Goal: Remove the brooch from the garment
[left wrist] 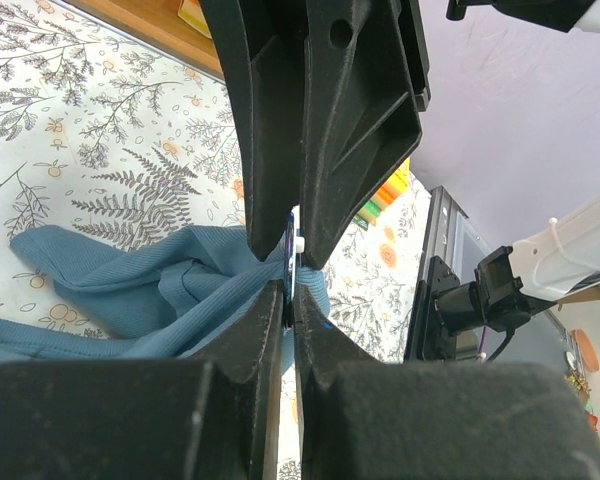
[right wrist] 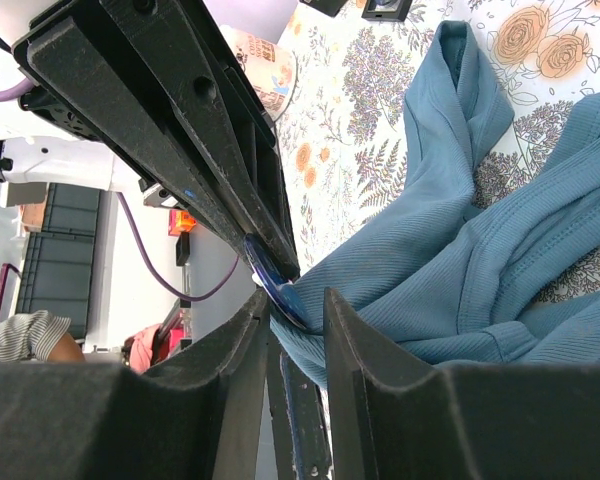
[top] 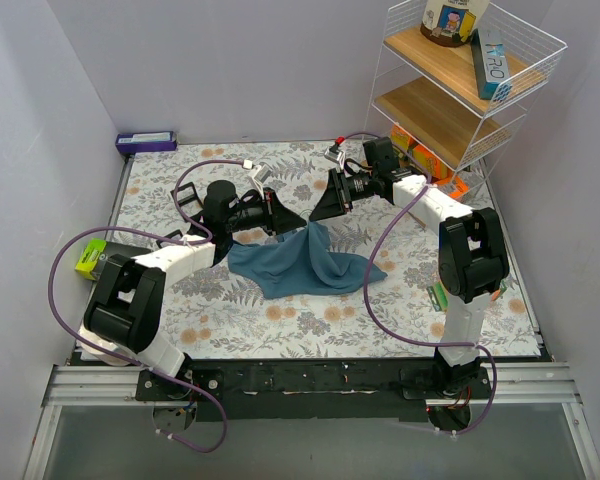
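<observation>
Top external: the soft teal-blue short-sleeved T-shirt [top: 300, 265] is spread near the middle of the floral tabletop [top: 230, 310]. One fold is raised into a peak on the side nearer the far edge. The left gripper [top: 292, 220] and right gripper [top: 322, 208] are brought tip to tip at that peak. The lift is judged deliberate: cloth is tensioned and pulled off the tabletop so the pin can be reached from both sides. The brooch is too small to be made out here.

Left wrist: the left gripper [left wrist: 290, 295] is seen clamped shut on the thin navy brooch, at the raised peak of the T-shirt [left wrist: 180, 290]. It is used as the anchor. The brooch [left wrist: 300, 243] is seen edge-on between those fingertips, with a whitish bit on it. The right gripper [left wrist: 298, 255] is positioned around it from the opposite side.

Right wrist: the right gripper [right wrist: 297, 305] is seen with jaws narrowly apart, at the teal cloth beside the navy brooch [right wrist: 275, 285], without visibly pinching it. A firm hold on the pin is not confirmed. The left gripper [right wrist: 280, 268] is shut on the brooch just above. The rest of the T-shirt [right wrist: 460, 250] is draped down to the tabletop. The brooch is seen as a glossy dark blue piece in this view.

Judgement: the pin is not yet removed.
</observation>
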Tool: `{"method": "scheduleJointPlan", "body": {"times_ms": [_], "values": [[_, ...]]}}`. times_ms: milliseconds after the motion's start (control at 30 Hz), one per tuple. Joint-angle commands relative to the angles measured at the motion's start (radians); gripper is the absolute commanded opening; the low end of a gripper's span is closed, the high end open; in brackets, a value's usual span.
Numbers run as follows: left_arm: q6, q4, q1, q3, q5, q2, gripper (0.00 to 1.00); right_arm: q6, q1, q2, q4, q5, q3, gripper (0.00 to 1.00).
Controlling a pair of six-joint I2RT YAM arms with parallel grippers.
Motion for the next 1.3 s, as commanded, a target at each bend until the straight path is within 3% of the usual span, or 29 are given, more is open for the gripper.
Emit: {"method": "scheduleJointPlan", "body": {"times_ms": [0, 500, 900, 1267], "values": [[0.018, 0.027, -0.004, 0.019, 0.036, -0.033, 0.0, 0.0, 0.0, 0.017, 0.026, 0.001, 0.031, 0.34], [0.015, 0.023, -0.004, 0.045, 0.065, -0.001, 0.0, -0.01, 0.014, 0.037, 0.021, 0.007, 0.045, 0.31], [0.001, 0.056, 0.022, 0.032, 0.105, 0.008, 0.0, 0.0, -0.033, 0.028, 0.09, -0.172, -0.016, 0.39], [-0.023, 0.069, 0.02, 0.045, 0.112, 0.03, 0.0, 0.034, -0.003, 0.023, 0.133, -0.179, -0.03, 0.45]]}}
